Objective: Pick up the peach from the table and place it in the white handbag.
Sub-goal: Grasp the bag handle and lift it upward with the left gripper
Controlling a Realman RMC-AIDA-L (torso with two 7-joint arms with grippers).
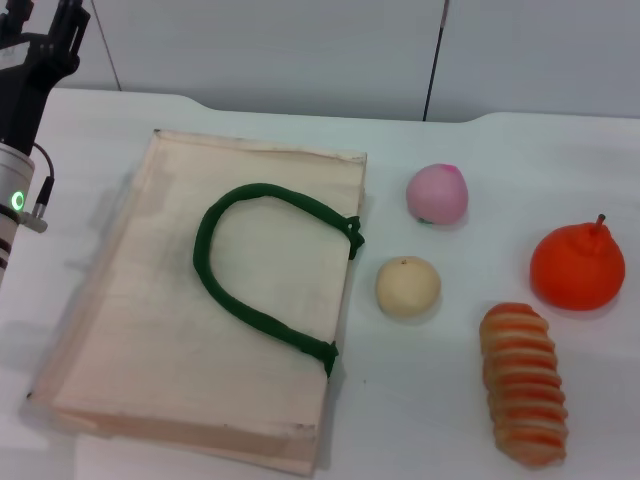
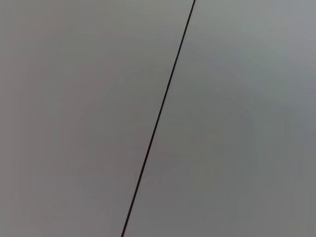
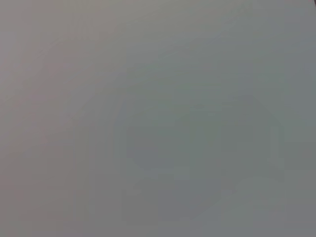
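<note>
1. Bright, even overhead light on the table (image 1: pixel 560 150); no glare.
2. Soft, faint shadows beside the white handbag (image 1: pixel 150 330) and the peach (image 1: pixel 437 193).
3. Plain grey in both wrist views, with a thin dark line slanting across the left one.

Before you, white table (image 1: pixel 560 160) bearing white handbag (image 1: pixel 150 330), peach (image 1: pixel 437 193), cream-yellow fruit (image 1: pixel 408 287), orange pear-shaped fruit (image 1: pixel 577 266), striped bread roll (image 1: pixel 523 384).

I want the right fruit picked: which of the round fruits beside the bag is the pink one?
The pale-pink round peach, the fruit farthest back; the cream-yellow round fruit sits nearer, the orange stemmed fruit rightmost.
</note>
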